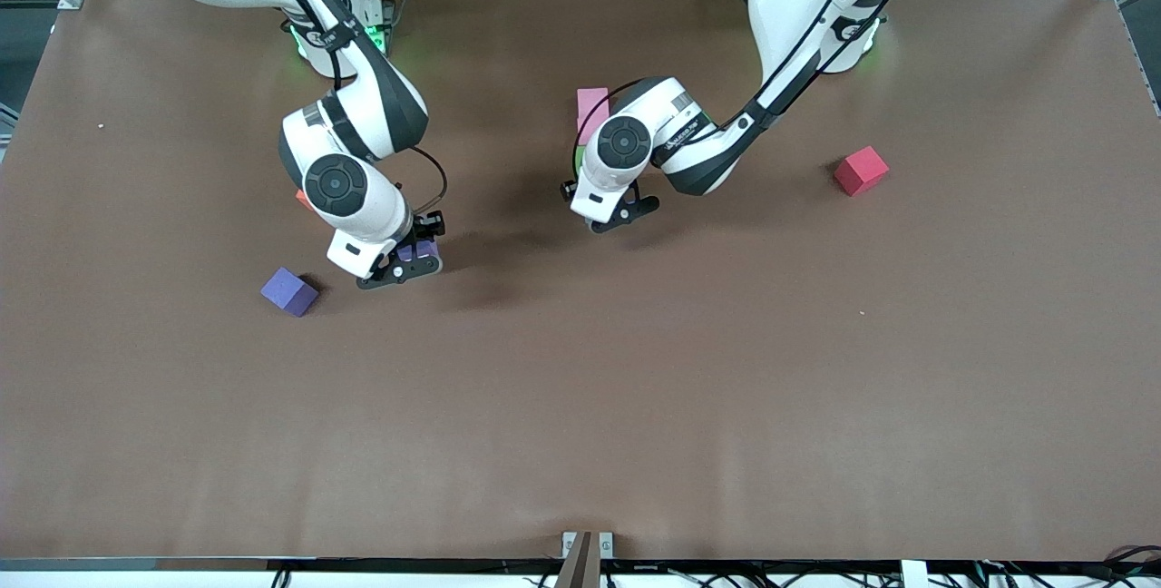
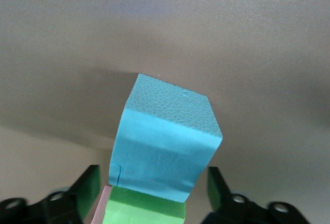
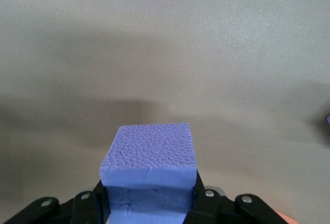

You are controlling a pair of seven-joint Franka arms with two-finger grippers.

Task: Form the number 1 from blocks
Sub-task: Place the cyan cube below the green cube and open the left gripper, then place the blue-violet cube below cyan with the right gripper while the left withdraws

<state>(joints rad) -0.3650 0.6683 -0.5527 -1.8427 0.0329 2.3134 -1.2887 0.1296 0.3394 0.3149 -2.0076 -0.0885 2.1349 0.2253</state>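
My right gripper (image 1: 405,263) is shut on a purple block (image 1: 418,250), which the right wrist view shows clamped between the fingers (image 3: 149,203) well above the table. A second purple block (image 1: 289,290) lies beside it, toward the right arm's end. An orange block (image 1: 302,199) peeks out under the right arm. My left gripper (image 1: 621,211) is open, its fingers (image 2: 88,185) standing apart on either side of a light blue block (image 2: 165,141). That block touches a green block (image 2: 147,211), which is followed by a pink block (image 1: 591,107). A red block (image 1: 861,171) lies alone toward the left arm's end.
The brown table (image 1: 635,406) stretches bare toward the front camera. A small metal bracket (image 1: 587,544) sits at its near edge.
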